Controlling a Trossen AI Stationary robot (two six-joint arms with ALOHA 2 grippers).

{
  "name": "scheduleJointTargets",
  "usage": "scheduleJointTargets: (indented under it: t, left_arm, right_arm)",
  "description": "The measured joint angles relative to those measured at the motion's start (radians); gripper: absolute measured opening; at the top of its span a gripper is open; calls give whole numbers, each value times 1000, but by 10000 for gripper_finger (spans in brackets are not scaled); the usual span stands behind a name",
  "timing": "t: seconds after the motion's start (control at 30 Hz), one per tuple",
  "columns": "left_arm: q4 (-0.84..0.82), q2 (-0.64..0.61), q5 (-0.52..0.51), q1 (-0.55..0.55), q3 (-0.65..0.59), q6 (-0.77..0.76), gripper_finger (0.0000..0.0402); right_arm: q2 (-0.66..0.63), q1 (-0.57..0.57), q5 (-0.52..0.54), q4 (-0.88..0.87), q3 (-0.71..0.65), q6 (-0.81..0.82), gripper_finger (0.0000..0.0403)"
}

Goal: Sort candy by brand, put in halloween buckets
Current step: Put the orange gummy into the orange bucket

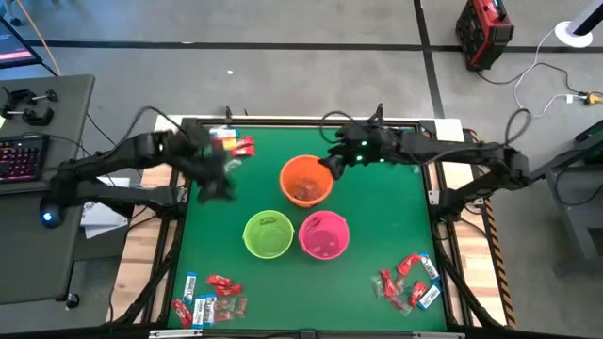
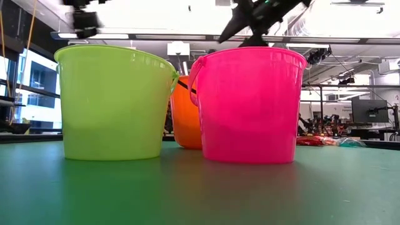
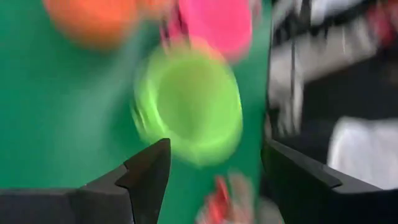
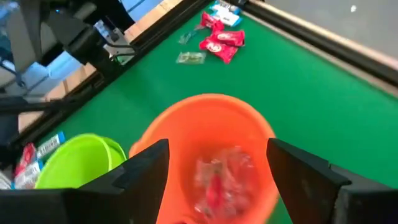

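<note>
Three halloween buckets stand mid-table: orange (image 1: 306, 181) farthest, lime green (image 1: 268, 234) and pink (image 1: 324, 234) nearer. My right gripper (image 1: 334, 164) hangs open just above the orange bucket's far right rim. In its wrist view the open fingers (image 4: 217, 149) frame the orange bucket (image 4: 205, 124), which has red and clear-wrapped candy (image 4: 217, 177) on its bottom. My left gripper (image 1: 217, 183) hovers open over the green mat left of the orange bucket. Its blurred wrist view (image 3: 214, 149) looks toward the green bucket (image 3: 186, 102). Neither gripper has anything between its fingers.
Loose candy lies in three heaps: at the far left corner (image 1: 236, 144), at the near left edge (image 1: 209, 299) and at the near right (image 1: 410, 281). A dark raised rim (image 4: 311, 31) frames the mat. The mat between the heaps and the buckets is bare.
</note>
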Motion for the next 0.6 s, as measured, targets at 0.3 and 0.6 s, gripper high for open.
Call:
scheduleJointTargets:
  t: [0.3,0.6]
  left_arm:
    - [213,79,-373,-708,2,-549,241]
    - [352,605,-455,-1041,89,-704,241]
  right_arm:
    - [-132,-6,86,-249,0,-127,264]
    - [-149,-6,123,-355,-1,-171,264]
